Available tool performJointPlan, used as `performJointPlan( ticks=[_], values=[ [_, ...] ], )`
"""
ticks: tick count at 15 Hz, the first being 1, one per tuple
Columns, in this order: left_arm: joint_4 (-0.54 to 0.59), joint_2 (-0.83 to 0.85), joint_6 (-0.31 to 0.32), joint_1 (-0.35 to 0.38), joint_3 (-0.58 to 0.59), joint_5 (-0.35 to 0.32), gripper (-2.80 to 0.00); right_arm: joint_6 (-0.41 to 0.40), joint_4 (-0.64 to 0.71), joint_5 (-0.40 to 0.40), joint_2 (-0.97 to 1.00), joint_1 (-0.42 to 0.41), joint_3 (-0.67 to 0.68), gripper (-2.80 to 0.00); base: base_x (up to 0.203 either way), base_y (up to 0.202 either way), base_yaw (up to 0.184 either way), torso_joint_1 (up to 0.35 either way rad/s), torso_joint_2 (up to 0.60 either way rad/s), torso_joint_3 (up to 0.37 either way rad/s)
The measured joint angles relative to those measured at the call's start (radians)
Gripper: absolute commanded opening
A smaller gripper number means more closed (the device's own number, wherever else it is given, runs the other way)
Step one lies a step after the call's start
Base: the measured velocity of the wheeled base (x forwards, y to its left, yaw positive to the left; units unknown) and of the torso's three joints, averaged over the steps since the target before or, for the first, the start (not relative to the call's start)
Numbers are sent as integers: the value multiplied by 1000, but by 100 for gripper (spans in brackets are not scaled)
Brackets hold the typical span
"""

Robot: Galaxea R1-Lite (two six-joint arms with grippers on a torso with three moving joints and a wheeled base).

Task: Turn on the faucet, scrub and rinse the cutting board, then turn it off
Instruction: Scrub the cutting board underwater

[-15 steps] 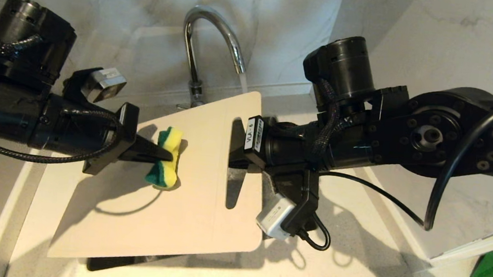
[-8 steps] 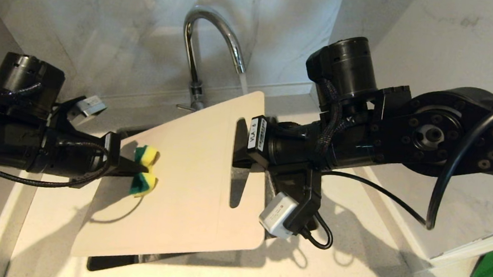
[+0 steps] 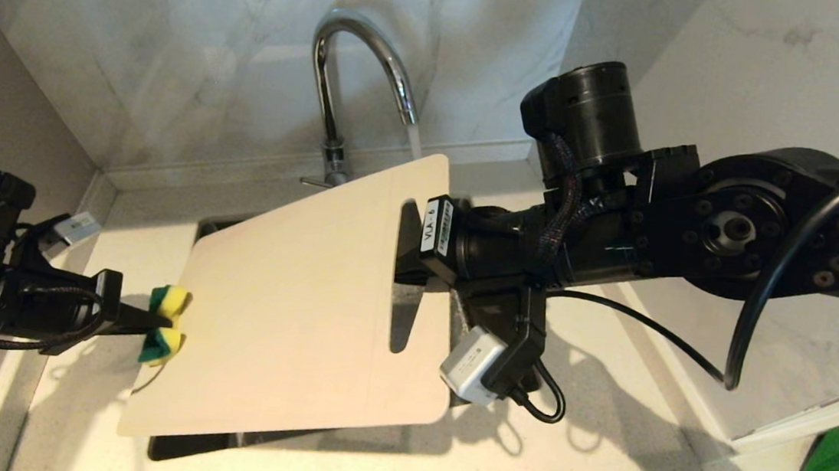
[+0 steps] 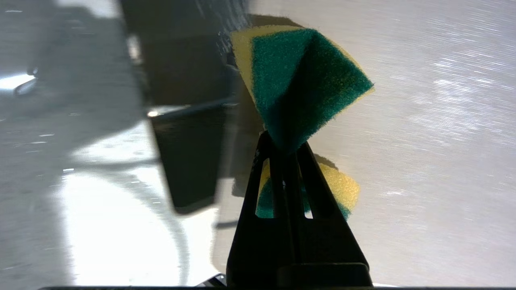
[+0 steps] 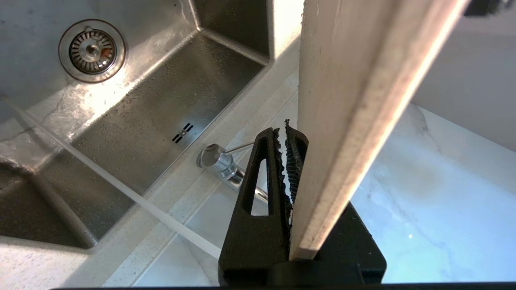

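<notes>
Head view shows you that the left gripper (image 3: 143, 320), clenched on the sponge (image 3: 166, 324), has slid to the left edge of the cutting board (image 3: 306, 294), which the right gripper (image 3: 408, 261) grasps over the sink (image 5: 161, 112) under the running faucet (image 3: 341, 89), so scrubbing seems under way.

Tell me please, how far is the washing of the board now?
Done: the faucet is on, with water running from its spout. In hand: the right end effector holds the cutting board above the sink, while the left end effector grips the sponge at the board's left edge. Left: any more scrubbing, rinsing and closing the faucet.
</notes>
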Motion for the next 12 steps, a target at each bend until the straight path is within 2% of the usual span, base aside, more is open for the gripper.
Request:
performJointPlan(
  ticks=[3,6,8,10,12],
  values=[
    [-6,20,38,76,18,-15,-280,0,-1,0,0,-1,2,-280,0,0,0,0,0,0],
    [3,0,23,75,-29,-16,-280,1,-3,0,1,-1,4,-280,0,0,0,0,0,0],
    [46,-31,-12,39,-105,-14,-280,1,-3,0,1,-1,4,-280,0,0,0,0,0,0],
    [142,-64,-54,-21,-224,-13,-280,0,-2,0,1,-1,5,-280,0,0,0,0,0,0],
    [253,-95,-98,-143,-326,0,-280,3,-2,-1,2,-1,-1,-280,0,0,0,0,0,0]
  ],
)
